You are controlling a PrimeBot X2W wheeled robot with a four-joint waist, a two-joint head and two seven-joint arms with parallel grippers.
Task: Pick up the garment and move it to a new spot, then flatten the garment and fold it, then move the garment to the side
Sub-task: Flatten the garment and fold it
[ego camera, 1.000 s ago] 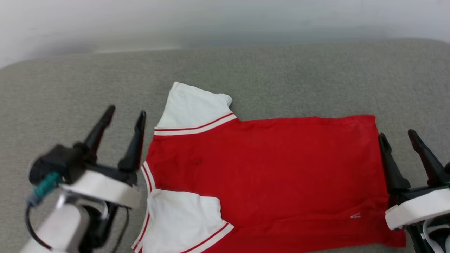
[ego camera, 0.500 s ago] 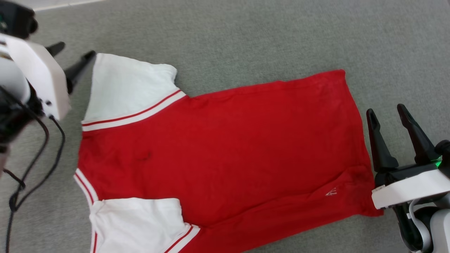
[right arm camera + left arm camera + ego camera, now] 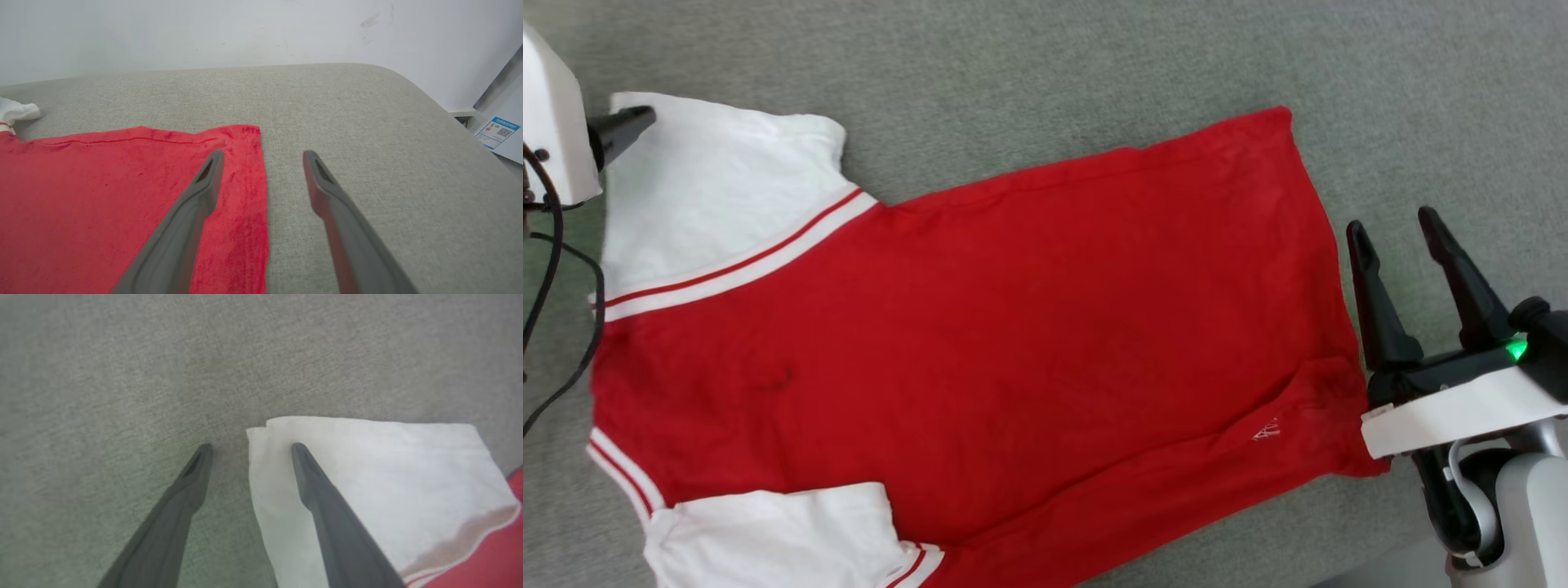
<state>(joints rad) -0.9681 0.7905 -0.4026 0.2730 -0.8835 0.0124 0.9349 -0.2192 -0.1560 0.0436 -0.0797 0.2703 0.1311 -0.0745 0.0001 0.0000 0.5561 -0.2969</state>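
- The near white sleeve of the garment is seen at the bottom edge of the head view, with its red-and-white trim turned towards the red body.
- The garment is laid flat on the grey cushion, with the collar end to the robot's left and the hem to its right. A small white mark is borne near the hem.
- The right gripper is held just beside the hem, near the cloth's near corner, and a green light is lit on its body.
- In the right wrist view the right gripper is shown spread wide and empty. One finger is set over the red cloth and the other over bare cushion, so the hem edge is framed between them.
- Farther off, the left gripper is likewise opened wide. One finger is placed above the far white sleeve near its corner and the other above the cushion, with the sleeve's edge lying between them. Whether the cloth is touched cannot be told.
- In the head view one dark fingertip of the left gripper is seen over that sleeve's far corner.
- Farthest of all, a white wall is seen behind the cushion, and a blue-and-white label is seen at the right of that view.
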